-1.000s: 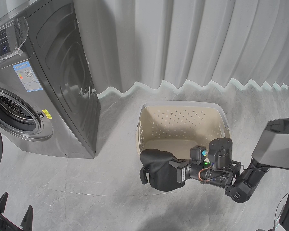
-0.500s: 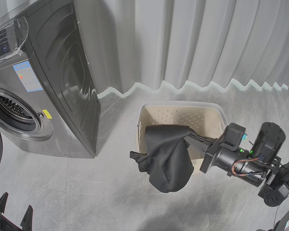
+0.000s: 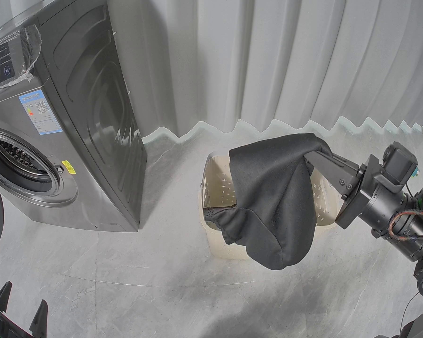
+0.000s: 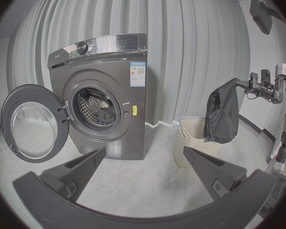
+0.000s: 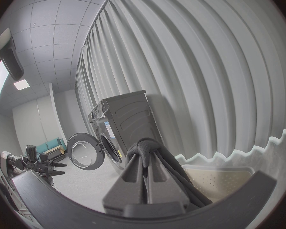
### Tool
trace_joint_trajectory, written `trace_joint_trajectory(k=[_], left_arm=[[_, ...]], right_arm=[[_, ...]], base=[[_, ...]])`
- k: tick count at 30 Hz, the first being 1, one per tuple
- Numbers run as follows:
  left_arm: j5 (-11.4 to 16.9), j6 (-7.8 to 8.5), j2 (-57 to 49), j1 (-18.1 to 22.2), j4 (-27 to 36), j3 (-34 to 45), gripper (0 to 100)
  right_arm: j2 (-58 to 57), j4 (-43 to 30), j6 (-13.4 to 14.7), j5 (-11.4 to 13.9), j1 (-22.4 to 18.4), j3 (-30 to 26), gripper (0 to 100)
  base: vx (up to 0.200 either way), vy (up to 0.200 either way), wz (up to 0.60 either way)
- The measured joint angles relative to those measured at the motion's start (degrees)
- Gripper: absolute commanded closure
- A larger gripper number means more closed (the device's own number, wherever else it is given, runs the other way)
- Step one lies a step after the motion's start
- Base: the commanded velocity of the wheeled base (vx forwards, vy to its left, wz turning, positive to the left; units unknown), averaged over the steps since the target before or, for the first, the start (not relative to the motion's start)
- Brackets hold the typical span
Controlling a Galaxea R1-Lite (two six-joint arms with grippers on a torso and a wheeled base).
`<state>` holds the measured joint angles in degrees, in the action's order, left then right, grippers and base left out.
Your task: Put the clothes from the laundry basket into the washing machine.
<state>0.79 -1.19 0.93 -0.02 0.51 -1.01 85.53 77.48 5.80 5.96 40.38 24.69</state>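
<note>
Down at 7 o'clock in the head view, the left pincer (image 3: 26, 295) hangs low over the floor with its two fingers spread wide and nothing in them. At 9 o'clock stands the dark grey metal washing machine (image 3: 80, 118). Its round door (image 4: 35, 123) is swung open, and one dark piece of clothing (image 4: 105, 115) already lies in the drum, so part of the job looks done. At about 4 o'clock sits the cream plastic laundry basket (image 3: 210, 184) with little star holes. The part of its inside that I can see looks bare, but some of it is hidden. Above it hangs the big black cloth (image 3: 272, 198), lifted up, with its bottom end drooping past the basket's front wall. At 3 o'clock the right pincer (image 3: 315, 158) is squeezed tight on the top of this cloth. I think what is left is to carry it over to the open door and drop it in.
</note>
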Motion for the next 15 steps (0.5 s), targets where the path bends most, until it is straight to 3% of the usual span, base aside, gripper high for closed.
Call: trace_joint_trajectory(k=[15], left_arm=[[0.0, -0.17, 0.0, 0.0, 0.0, 0.0, 0]], right_arm=[[-0.3, 0.8, 0.3, 0.1, 0.0, 1.1, 100]], base=[[0.000, 0.200, 0.00]])
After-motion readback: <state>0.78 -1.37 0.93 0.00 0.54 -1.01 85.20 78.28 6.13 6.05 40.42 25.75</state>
